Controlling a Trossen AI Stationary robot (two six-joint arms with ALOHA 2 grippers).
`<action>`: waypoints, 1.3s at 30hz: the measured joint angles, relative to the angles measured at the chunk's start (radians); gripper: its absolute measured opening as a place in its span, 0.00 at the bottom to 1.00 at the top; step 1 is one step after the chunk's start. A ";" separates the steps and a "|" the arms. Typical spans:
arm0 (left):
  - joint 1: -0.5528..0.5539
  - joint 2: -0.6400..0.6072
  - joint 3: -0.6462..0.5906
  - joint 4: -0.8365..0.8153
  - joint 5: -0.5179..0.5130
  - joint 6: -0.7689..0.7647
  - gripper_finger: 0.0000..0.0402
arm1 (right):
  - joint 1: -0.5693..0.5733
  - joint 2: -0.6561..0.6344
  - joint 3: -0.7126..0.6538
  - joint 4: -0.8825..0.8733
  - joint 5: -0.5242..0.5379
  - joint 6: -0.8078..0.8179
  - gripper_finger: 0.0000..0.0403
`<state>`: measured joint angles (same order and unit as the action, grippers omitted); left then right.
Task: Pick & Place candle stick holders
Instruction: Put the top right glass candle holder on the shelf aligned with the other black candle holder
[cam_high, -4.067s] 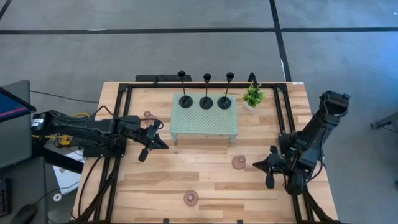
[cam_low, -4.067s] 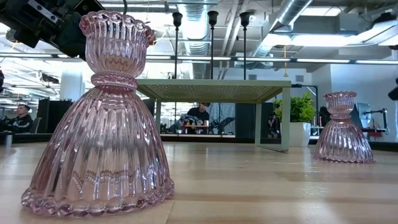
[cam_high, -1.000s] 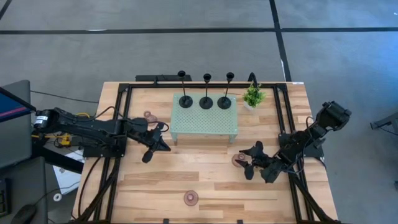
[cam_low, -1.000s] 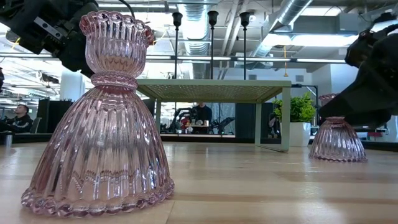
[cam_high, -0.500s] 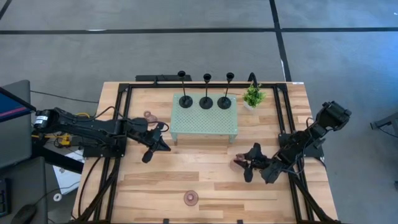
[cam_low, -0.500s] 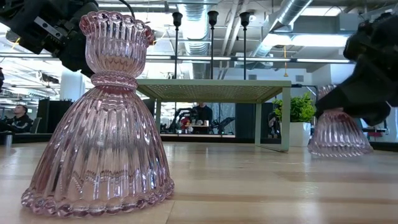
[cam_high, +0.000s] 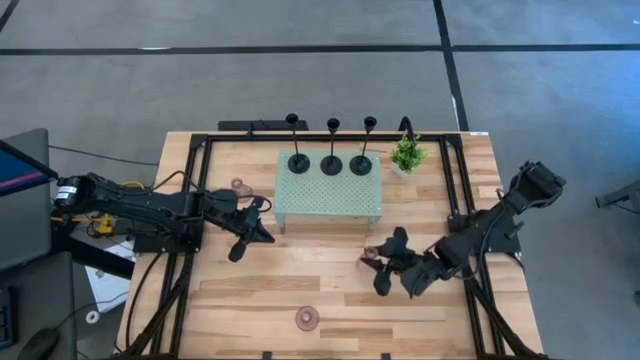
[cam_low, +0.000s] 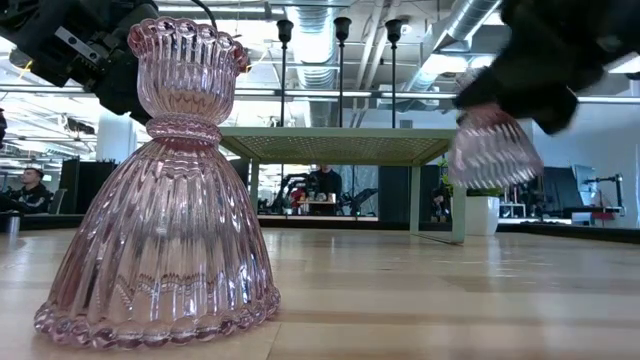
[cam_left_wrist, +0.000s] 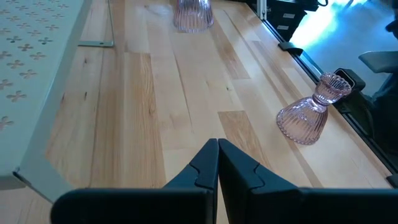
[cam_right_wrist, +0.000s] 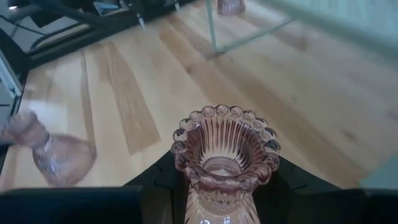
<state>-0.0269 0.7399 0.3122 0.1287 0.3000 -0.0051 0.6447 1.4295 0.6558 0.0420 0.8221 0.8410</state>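
step: carrying | my right end effector (cam_high: 382, 262) grips a pink glass holder (cam_low: 493, 150), lifted off the desk (cam_high: 260, 290) | left end effector (cam_left_wrist: 217, 163) closed, idle | next: set it on the green tray (cam_high: 330, 195)

Low view: the ribbed translucent pink glass candle holder (cam_low: 493, 150) under the right hand (cam_low: 520, 100) is motion-blurred, its neck hidden by the hand. Right wrist view: its lower half is cut off by the frame edge. Another pink glass holder (cam_right_wrist: 50, 152) beyond that hand is blurred.
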 joint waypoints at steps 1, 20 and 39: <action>0.000 0.000 0.000 0.000 0.000 0.000 0.02 | -0.015 -0.007 0.023 -0.015 -0.012 -0.014 0.30; 0.000 0.000 0.000 0.000 0.000 0.000 0.02 | -0.364 -0.086 0.239 0.003 -0.245 -0.474 0.30; 0.000 0.000 0.000 0.000 0.000 0.000 0.02 | -0.620 -0.003 0.241 0.163 -0.479 -0.580 0.30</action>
<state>-0.0269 0.7395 0.3126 0.1284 0.3000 -0.0051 0.0252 1.4263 0.8969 0.2053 0.3434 0.2608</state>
